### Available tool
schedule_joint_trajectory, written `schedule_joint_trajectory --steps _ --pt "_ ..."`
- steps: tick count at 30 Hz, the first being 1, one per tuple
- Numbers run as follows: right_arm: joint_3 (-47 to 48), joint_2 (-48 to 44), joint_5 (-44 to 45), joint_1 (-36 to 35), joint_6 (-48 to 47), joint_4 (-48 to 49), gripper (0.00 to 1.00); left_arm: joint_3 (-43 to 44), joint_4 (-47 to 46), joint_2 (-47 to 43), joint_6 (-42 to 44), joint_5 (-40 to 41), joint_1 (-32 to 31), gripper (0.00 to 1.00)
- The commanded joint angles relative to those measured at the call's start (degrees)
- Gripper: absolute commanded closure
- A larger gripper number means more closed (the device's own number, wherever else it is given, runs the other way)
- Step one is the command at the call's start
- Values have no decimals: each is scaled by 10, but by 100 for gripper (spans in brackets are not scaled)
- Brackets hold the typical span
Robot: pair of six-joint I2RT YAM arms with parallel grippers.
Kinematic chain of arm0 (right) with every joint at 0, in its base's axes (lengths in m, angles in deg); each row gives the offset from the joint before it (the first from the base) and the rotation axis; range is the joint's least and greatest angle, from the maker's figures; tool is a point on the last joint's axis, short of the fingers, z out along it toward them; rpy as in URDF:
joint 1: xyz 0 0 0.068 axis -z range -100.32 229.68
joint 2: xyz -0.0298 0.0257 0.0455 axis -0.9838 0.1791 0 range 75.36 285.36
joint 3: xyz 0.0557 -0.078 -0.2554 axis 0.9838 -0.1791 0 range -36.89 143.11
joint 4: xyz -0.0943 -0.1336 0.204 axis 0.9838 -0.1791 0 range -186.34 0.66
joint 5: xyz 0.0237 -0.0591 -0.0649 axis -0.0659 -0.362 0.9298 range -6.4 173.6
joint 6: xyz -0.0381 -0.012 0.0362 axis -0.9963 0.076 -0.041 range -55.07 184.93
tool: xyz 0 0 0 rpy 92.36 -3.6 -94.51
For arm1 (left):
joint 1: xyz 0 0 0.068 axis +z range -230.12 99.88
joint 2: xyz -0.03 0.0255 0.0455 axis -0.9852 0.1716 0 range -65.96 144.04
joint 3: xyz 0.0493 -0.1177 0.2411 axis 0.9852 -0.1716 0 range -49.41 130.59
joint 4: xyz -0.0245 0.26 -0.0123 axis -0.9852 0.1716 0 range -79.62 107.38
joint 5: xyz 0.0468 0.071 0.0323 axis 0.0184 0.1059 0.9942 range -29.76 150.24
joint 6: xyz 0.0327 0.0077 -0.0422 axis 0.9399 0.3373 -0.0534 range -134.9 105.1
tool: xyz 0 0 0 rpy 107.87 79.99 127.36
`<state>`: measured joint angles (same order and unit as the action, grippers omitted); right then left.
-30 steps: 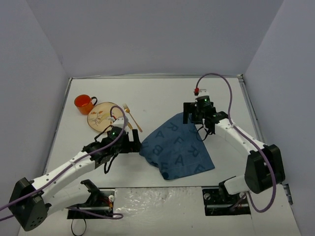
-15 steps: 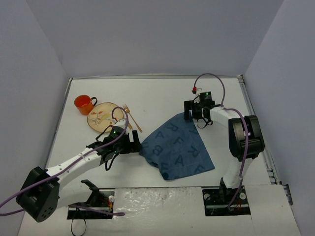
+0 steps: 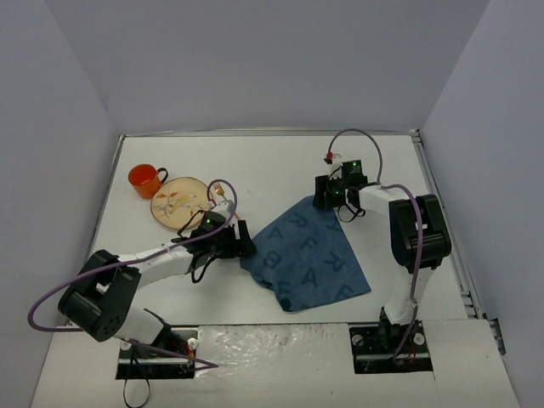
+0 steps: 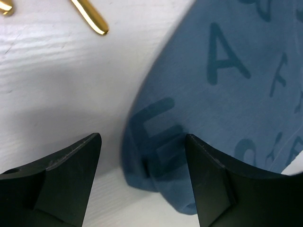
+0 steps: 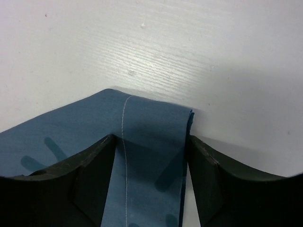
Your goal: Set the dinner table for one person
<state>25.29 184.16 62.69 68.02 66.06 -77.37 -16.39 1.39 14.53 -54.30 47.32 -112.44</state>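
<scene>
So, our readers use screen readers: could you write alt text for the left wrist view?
Black jaws of the left gripper stand open astride the bunched corner of a blue letter-printed cloth on the white dinner table. The tip of a gold utensil shows at top left.

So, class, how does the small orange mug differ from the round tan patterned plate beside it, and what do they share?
The small orange mug is one plain colour; the round tan patterned plate carries a printed motif. The mug is a deep cup with a side handle; the plate is flat. The plate is wider than the mug. Both sit at the far left of the white tabletop.
</scene>
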Motion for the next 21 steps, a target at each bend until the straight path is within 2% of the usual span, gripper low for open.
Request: schedule_joint_trajectory --steps 1,4,6,7,8,11,15,21 --pt "23 -1 -32 -3 -5 17 59 6 -82 37 -16 -48 -1 35" --pt "31 -31 -24 -9 -8 10 82 7 -102 56 -25 -60 -4 43" --pt "35 -74 2 -18 -22 -3 96 12 -109 61 -26 -65 -7 58" --pt "37 -94 17 -24 -31 -9 100 16 -109 62 -26 -67 -7 67" --pt "40 -108 29 -30 -35 -13 100 20 -109 61 -25 -70 -7 73" --pt "45 -189 66 -49 -43 -31 100 34 -91 33 -15 -74 -8 100" --pt "44 -274 91 -52 -45 -41 100 67 -12 -34 22 -57 -9 100" --pt "48 -388 115 -52 -48 -63 100 154 152 -197 74 7 -15 100"
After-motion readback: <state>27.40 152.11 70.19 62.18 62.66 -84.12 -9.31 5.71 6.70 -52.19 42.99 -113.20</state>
